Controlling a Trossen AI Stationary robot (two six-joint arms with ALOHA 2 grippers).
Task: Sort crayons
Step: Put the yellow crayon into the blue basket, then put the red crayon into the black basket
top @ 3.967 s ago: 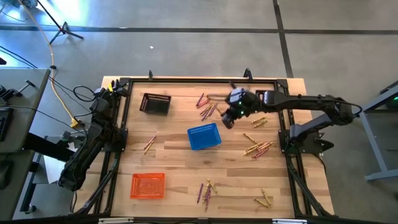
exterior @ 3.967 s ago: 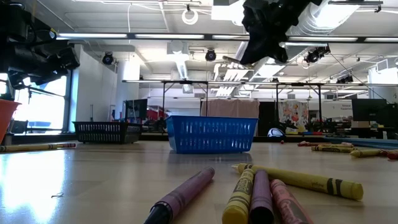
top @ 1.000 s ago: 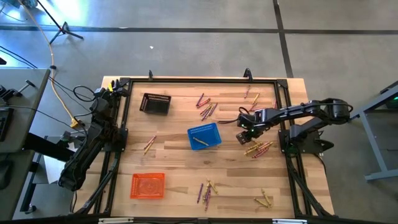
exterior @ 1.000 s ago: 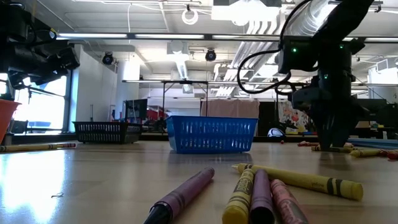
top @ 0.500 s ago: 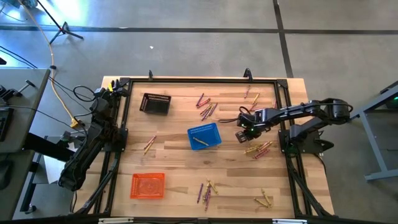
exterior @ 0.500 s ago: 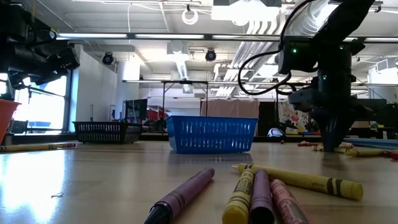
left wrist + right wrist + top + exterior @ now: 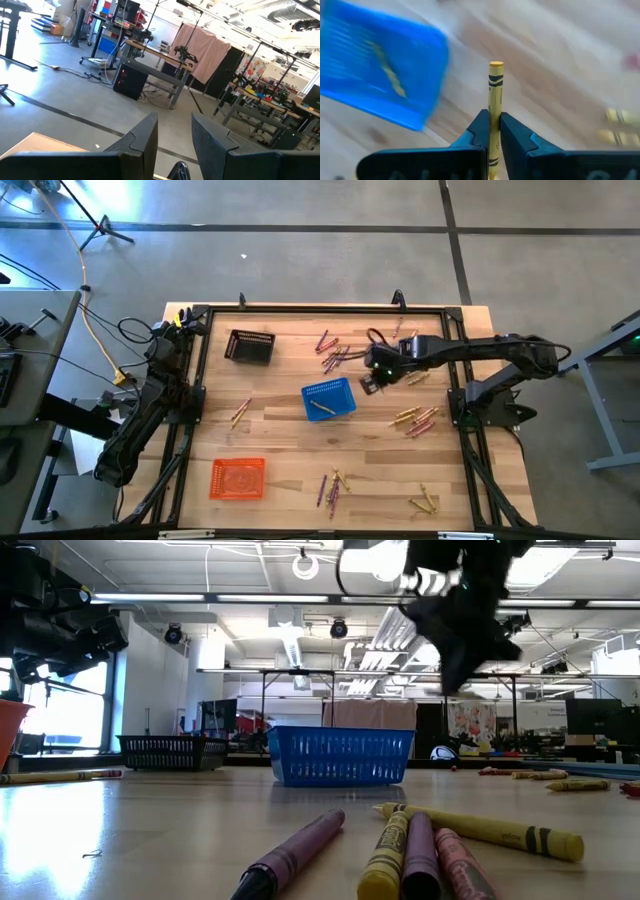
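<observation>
**Right gripper carries a yellow crayon beside the blue basket**

Your right gripper (image 7: pixel 492 131) is closed on a yellow crayon (image 7: pixel 494 95) and hangs above the table, just right of the blue basket (image 7: pixel 329 400). One yellow crayon already lies inside that basket. Other crayons (image 7: pixel 415 420) lie scattered on the table (image 7: pixel 280 440). Your left gripper (image 7: pixel 175 137) waits at the left edge, its fingers apart and holding nothing.
</observation>
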